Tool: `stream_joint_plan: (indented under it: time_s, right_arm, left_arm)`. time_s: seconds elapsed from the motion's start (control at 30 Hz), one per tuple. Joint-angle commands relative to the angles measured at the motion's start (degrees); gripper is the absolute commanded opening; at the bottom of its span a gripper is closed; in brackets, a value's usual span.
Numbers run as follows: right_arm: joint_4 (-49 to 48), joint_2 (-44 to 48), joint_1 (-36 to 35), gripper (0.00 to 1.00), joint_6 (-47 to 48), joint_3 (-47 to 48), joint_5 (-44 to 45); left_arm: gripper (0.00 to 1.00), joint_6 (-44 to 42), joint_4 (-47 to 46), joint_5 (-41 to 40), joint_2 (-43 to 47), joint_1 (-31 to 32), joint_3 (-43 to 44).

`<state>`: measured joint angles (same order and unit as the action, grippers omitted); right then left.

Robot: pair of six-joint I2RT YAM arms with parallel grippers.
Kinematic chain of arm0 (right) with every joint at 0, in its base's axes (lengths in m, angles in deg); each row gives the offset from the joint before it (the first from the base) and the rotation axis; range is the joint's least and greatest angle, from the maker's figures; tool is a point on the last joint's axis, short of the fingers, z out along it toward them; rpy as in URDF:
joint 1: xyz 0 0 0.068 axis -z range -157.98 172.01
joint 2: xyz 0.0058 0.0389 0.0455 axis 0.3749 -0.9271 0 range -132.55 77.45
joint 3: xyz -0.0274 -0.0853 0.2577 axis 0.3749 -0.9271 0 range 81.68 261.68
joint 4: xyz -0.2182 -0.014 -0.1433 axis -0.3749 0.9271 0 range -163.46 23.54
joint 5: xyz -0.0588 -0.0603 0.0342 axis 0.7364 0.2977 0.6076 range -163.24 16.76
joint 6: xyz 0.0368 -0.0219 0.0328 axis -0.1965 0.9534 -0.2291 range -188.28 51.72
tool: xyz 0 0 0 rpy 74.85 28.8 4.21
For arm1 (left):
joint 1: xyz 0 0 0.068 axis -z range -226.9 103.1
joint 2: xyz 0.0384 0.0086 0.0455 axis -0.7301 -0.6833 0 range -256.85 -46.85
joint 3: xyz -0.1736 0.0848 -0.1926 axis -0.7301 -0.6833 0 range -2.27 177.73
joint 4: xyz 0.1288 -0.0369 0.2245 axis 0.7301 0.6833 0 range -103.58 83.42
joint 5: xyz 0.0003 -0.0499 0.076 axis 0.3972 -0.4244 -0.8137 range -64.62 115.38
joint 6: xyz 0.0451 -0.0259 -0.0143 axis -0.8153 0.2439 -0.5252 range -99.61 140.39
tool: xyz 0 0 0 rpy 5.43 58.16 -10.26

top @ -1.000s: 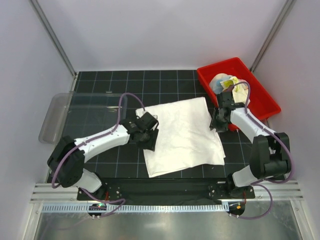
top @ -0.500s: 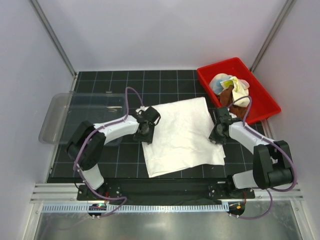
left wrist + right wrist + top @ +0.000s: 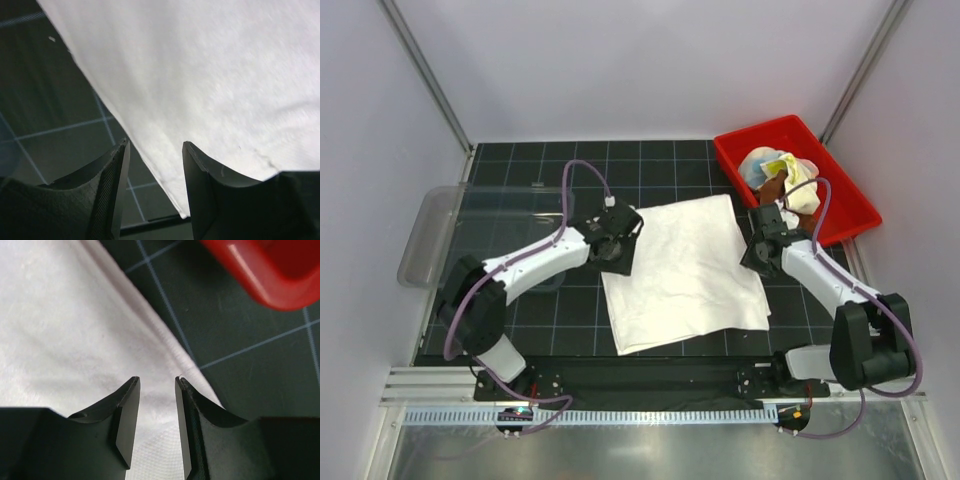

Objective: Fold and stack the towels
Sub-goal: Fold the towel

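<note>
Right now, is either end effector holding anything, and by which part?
Nothing is held. The left end effector and right end effector both stand open over the side edges of the white towel, with no cloth pinched.

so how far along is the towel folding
Barely started: the white towel looks folded in half, and nothing is stacked. The cream-white towel lies flat, with the left gripper and right gripper open at its opposite side edges, not yet gripping. The other towels lie bunched in the red bin, all left to fold.
</note>
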<state>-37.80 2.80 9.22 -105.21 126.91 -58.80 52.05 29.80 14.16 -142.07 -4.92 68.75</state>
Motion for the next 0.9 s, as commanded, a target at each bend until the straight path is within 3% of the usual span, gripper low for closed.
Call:
stream_joint_plan:
  time_s: [0.0,0.17,0.27,0.57,0.77,0.87]
  right_arm:
    - [0.2,-4.1,3.4,0.42,4.1,3.5,4.0]
    - [-3.5,-6.5,4.9,0.47,3.4,-0.1,0.4]
    - [-5.1,-6.1,4.9,0.47,2.6,-3.5,-0.6]
    - [-7.0,3.6,3.7,0.46,-4.5,-11.6,-11.2]
    - [-2.7,6.5,2.0,0.46,-4.0,-8.9,-9.3]
    - [0.5,5.8,2.0,0.46,-1.5,-6.7,-5.5]
  left_arm:
    - [0.5,4.2,-4.1,8.7,6.1,4.5,-5.6]
    - [0.49,8.5,-10.2,9.6,4.3,7.3,-13.8]
    - [0.49,8.8,-9.2,4.1,2.7,7.4,-14.1]
    - [0.51,2.5,-0.1,-9.4,-3.2,2.5,-4.6]
    - [0.52,0.0,2.2,-10.8,-2.8,0.0,-1.0]
    - [0.52,-0.3,3.4,-7.7,0.6,0.4,-0.4]
